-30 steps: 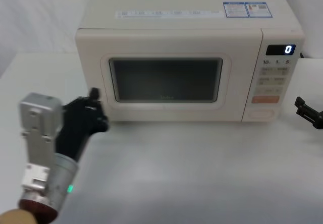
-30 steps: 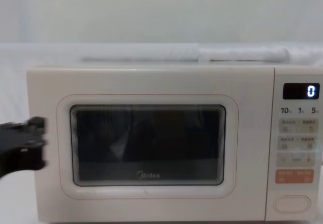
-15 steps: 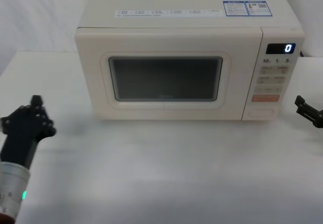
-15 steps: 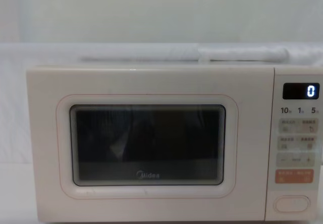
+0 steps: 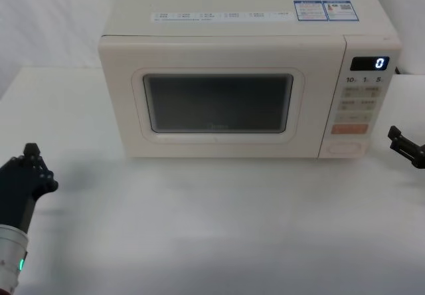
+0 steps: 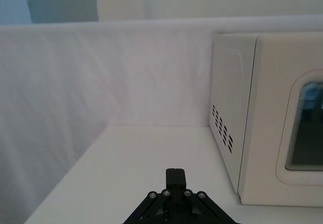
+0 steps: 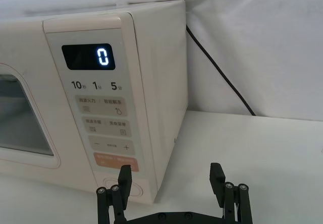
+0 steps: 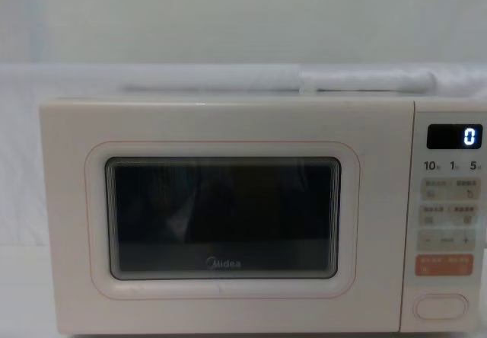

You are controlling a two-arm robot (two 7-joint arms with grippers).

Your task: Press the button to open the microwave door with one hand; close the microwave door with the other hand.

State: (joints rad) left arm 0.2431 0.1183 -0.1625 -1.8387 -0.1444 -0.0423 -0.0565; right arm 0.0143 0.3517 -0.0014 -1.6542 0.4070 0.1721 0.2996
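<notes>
A cream microwave (image 5: 246,76) sits toward the far side of a plain white surface (image 5: 219,228), its front facing the robot. The door (image 8: 221,216) is shut flush with the body; its dark window carries a thin pink outline and a grey logo along the lower edge. To the right of the door is the control panel, where a display (image 8: 454,137) shows a lit 0. Below it come rows of small pale keys, then an orange key (image 8: 444,265), and lowest of all the wide cream oval button (image 8: 440,307).

The left end effector (image 5: 23,175) is black and hangs low at the near left edge of the surface, well apart from the microwave, on a silver arm. In the left wrist view its fingers (image 6: 175,177) appear drawn together with nothing between them.

The right end effector (image 7: 170,179) is at the right edge of the surface, near the panel but not touching it. Its two black fingers stand wide apart and hold nothing; the button shows just past the left finger in the right wrist view.

White cloth drapes the wall behind and to both sides. A dark cable (image 7: 222,75) runs down the cloth behind the microwave's right side. Labels (image 5: 325,11) lie on the microwave's top.
</notes>
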